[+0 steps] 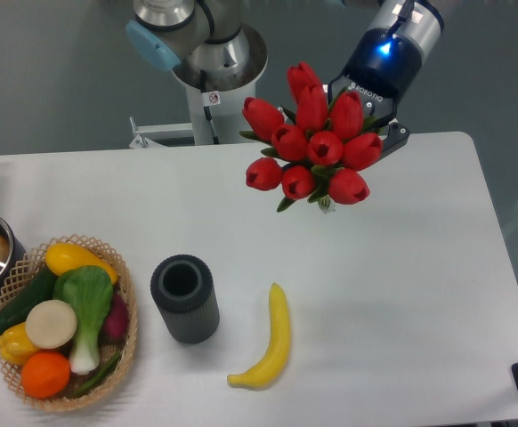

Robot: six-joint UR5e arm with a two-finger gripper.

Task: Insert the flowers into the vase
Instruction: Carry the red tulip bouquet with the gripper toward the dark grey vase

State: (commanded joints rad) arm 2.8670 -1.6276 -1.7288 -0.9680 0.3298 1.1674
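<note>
The flowers [314, 142] hang above the table's far side, apparently pinched by the gripper [379, 133] whose fingers they hide, so the carry is underway and must next reach the vase [184, 297] near the front.

Single fixed view, high above table [401, 294], angled down toward robot base [214, 53]

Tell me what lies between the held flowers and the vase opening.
Nothing visible does. The flowers hang in the tool above bare table; the vase stands upright with its opening clear. The banana lies to its right, the basket to its left, both beside that line.
</note>
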